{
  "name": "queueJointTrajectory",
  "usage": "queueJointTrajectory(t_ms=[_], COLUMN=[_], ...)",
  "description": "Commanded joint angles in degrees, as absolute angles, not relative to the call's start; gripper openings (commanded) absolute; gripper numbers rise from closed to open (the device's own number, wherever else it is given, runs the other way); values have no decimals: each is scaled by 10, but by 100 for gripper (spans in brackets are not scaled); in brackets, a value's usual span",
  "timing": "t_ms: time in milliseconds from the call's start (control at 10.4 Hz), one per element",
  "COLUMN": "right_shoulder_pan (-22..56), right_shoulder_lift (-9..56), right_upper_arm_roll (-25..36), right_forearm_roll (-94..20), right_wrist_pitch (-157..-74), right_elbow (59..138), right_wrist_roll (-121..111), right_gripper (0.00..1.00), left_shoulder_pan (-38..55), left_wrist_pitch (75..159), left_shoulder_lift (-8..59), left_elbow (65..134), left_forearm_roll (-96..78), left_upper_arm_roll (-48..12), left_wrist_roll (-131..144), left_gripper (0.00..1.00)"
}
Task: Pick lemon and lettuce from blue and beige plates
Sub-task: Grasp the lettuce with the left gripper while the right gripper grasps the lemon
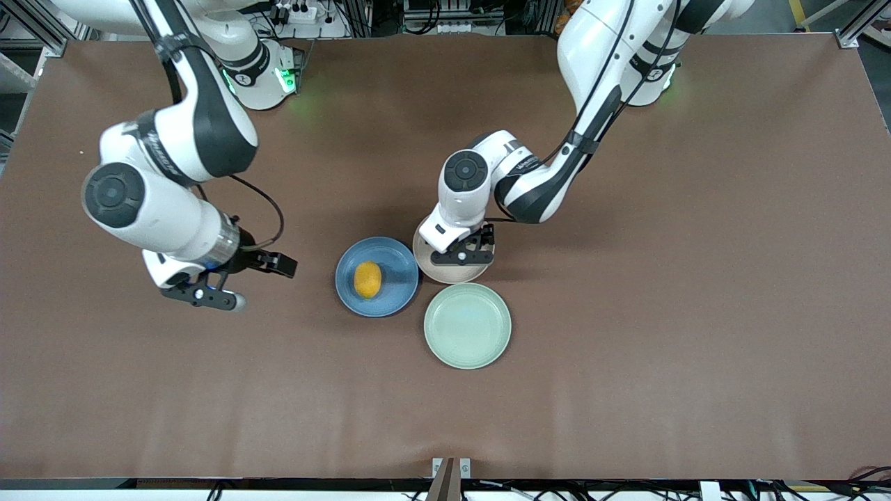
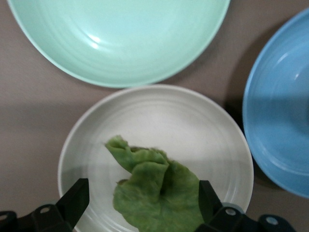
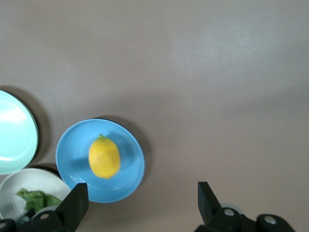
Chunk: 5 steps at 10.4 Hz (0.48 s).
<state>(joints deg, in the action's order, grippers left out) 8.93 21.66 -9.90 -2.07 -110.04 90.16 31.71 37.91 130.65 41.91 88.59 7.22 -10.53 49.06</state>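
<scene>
The lettuce (image 2: 157, 193) lies on the beige plate (image 2: 154, 121) directly beneath the left gripper (image 1: 465, 252), whose fingers (image 2: 72, 200) are spread either side of it on a bent, downward-pointing arm, while the right gripper (image 1: 226, 282), spread too, hangs over bare surface (image 1: 626, 390) beside the lemon (image 1: 367, 280) on the blue plate (image 1: 397, 261).

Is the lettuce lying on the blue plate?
No, the lettuce lies on the beige plate, between the open fingers of the left gripper; the blue plate holds only the lemon.
</scene>
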Motion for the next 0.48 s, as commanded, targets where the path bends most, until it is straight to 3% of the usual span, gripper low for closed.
queueJointTrajectory(t_ms=[0,386], right_shoulder_pan=[98,124], right_shoulder_lift=[244,305], right_upper_arm_roll=[-112,-127], right_forearm_roll=[-19,21], right_wrist_pitch=[-1140,-1193], right_elbow=[910,914], right_wrist_roll=[368,443], right_gripper=[100,100], left_shoulder_pan=[393,403], left_wrist_pitch=[1309,1310], left_shoulder_lift=[442,462], left_elbow=[874,873], left_forearm_roll=[98,103], left_upper_arm_roll=[-100,-100], left_wrist_roll=[502,497], left_gripper=[100,100])
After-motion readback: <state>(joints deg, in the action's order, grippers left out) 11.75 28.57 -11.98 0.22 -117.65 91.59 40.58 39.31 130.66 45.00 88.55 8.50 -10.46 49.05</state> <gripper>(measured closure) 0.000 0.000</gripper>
